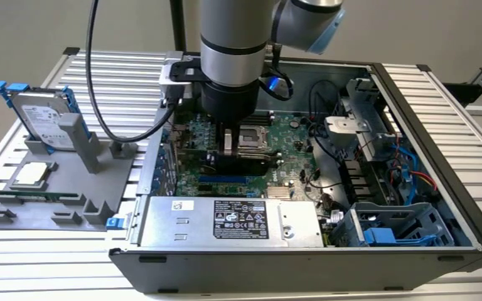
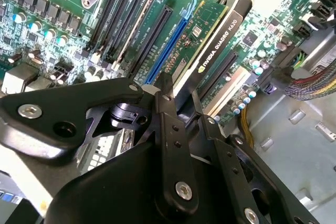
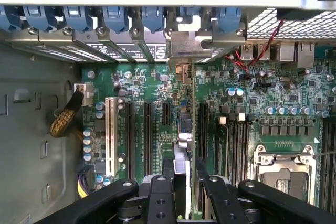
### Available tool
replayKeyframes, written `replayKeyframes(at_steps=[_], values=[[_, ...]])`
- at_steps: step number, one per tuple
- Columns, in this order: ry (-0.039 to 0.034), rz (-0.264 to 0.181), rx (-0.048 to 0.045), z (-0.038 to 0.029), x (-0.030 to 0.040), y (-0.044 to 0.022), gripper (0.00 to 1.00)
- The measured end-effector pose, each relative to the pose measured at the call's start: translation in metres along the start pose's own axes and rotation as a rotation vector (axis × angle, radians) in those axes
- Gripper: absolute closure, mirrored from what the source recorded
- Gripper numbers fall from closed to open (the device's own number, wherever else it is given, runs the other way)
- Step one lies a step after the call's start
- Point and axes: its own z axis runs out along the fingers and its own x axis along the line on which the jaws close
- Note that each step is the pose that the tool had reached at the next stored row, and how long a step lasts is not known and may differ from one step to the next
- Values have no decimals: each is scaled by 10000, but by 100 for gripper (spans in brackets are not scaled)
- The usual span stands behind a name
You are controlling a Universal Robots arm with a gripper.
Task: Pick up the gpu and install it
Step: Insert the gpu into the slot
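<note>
GPU (image 2: 212,40) is standing on edge inside the open computer case (image 1: 442,132), clamped between the two black fingers (image 2: 170,129) of the gripper (image 3: 181,179), which are closed on its near end. In the second wrist view you can see the green board on one face and the black cooler edge on the other, with the card running away from the fingers over the motherboard (image 1: 287,141), right alongside a blue expansion slot (image 2: 168,45). In the first wrist view the card is edge-on, lined up with the row of black slots, its far end up at the rear slot brackets (image 3: 131,30) of the case. Can't tell if it's actually seated in a slot or just above it.

Around it: empty CPU socket (image 3: 283,169) and memory slots to one side, a white slot (image 3: 110,137) and a braided cable (image 3: 65,119) to the other. Outside the case, on the table (image 1: 23,263), a grey holder (image 1: 57,200) carries a hard drive (image 1: 40,119) in a blue caddy. Power supply (image 1: 228,222) sits at the case's near edge.
</note>
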Motion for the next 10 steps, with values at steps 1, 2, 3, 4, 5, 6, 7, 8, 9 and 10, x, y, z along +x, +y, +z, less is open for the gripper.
replayKeyframes(at_steps=[1, 2, 3, 4, 5, 6, 7, 8, 9, 10], values=[[0, 0, 1, 6, 0, 8, 100], [-1, 0, 1, 12, 0, 14, 100], [-1, 0, 1, 19, 0, 19, 100], [-1, 0, 0, 21, 0, 21, 100], [0, -1, 0, 20, 0, 21, 100], [0, -2, 0, 20, 1, 21, 100], [0, -1, 0, 20, 0, 22, 100], [0, 0, 0, 21, 1, 23, 100], [0, 0, 0, 23, 1, 23, 100], [1, 0, 0, 23, 1, 23, 100]])
